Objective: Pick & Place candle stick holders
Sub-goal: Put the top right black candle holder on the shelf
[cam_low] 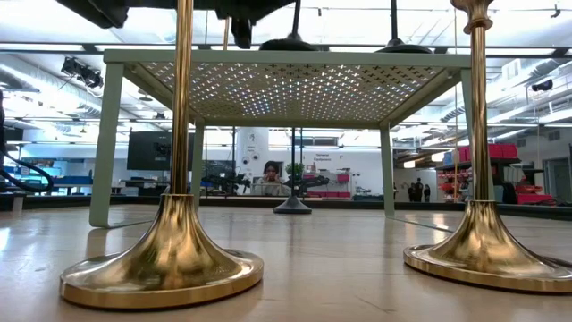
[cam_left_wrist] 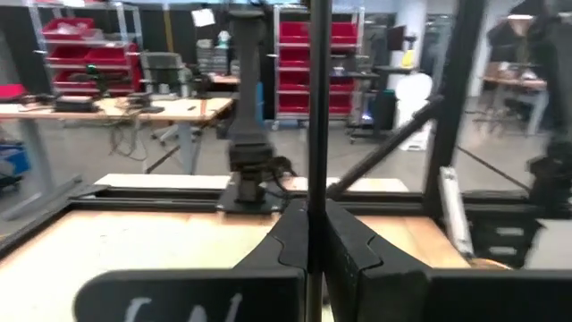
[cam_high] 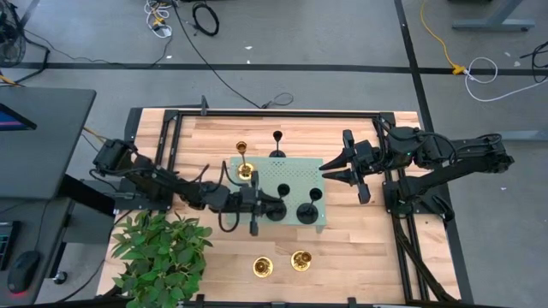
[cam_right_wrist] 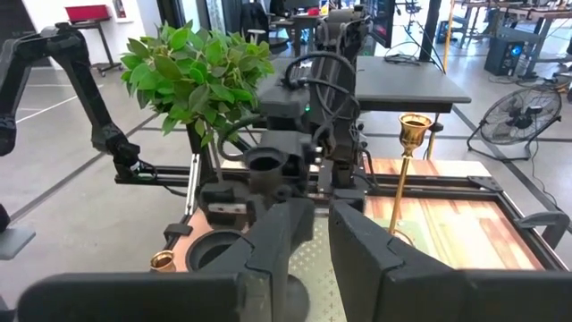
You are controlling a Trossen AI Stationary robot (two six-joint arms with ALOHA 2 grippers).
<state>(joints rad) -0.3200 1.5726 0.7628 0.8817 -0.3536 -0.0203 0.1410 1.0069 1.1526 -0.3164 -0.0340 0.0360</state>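
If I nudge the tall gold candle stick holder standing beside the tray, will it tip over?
Probably not from a light nudge low down: the gold holder has a wide flared base, as the low view shows on its mates. Pushed near its cup it may topple, since the stem is tall and thin. Its polished surface looks slippery.

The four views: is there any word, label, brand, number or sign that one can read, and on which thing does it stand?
No text can be read in any view.
White marks on the dark plate at the left wrist camera: too blurred to read.
Red bins on the shelves behind: no readable labels.
Screens and signs in the room behind the table: too small to read.
Pale green tray: no marking shows.
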